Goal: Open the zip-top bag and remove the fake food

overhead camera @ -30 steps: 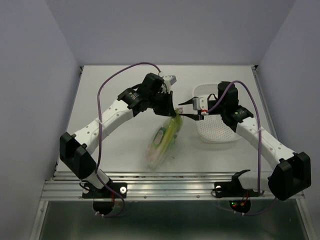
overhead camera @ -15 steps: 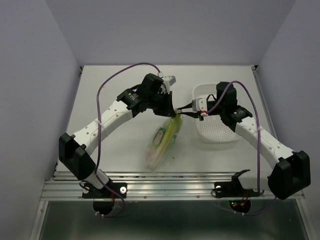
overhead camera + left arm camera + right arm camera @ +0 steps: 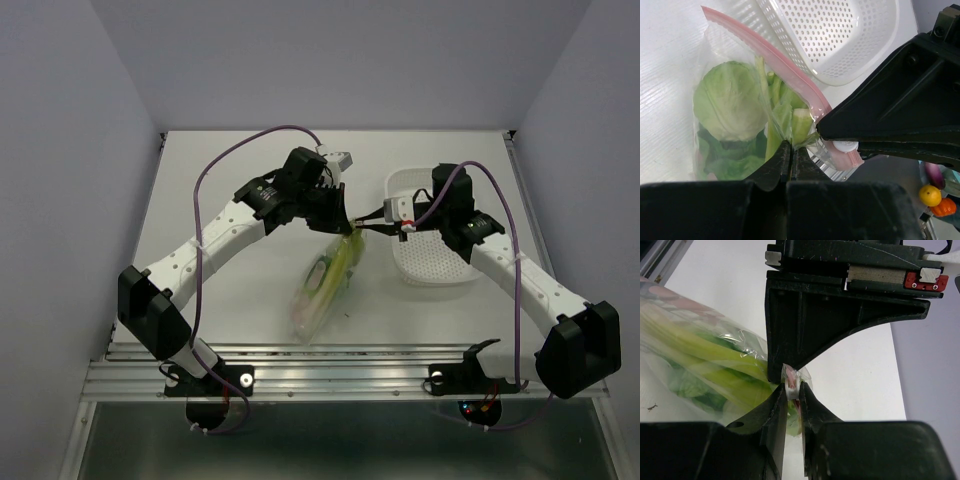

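Barely moved since a second ago, right gripper [image 3: 372, 224] meets left gripper [image 3: 347, 224] mid-frame; zip-top bag [image 3: 322, 285] extends below them. Left wrist: jaws clamp the clear bag film, fake food [image 3: 730, 107] inside, basket [image 3: 840, 35] upper right. Right wrist: jaws pinch the bag's pink zip strip.

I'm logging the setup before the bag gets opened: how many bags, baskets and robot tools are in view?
Clear crinkly plastic zip-top bag with pink zip strip: 1
White perforated plastic basket: 1
Black two-finger tools: 2, the left tool and the right tool, both shut on the bag
Total: 4
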Controlling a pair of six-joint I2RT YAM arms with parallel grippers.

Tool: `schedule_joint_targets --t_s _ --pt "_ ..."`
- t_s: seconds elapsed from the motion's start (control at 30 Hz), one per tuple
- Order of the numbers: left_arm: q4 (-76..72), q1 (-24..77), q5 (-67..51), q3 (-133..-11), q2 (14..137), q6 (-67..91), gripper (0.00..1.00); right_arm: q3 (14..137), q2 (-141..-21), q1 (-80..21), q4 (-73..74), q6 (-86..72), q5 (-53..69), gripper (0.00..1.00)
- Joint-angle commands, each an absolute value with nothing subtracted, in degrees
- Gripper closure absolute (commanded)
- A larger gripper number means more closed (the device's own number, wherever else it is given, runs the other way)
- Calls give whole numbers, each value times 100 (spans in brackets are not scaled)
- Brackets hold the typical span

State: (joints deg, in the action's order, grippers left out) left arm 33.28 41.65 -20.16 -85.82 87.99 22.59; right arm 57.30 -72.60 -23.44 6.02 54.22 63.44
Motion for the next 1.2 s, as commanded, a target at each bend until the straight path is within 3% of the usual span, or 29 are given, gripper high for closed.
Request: schedule_joint_targets --t_s 0.0,0.4,1.17 --pt "3120 4175 -2197 -8525 8508 2180 100 5985 -7198 -2399 633 5265 6337 99" --pt "3041 4175 -2470 -8130 7920 1837 100 6266 -7602 -2399 677 5133 5432 99" --pt "2452 4175 -2847 -7831 7435 1204 100 6530 -8218 -2399 1520 6108 4992 99"
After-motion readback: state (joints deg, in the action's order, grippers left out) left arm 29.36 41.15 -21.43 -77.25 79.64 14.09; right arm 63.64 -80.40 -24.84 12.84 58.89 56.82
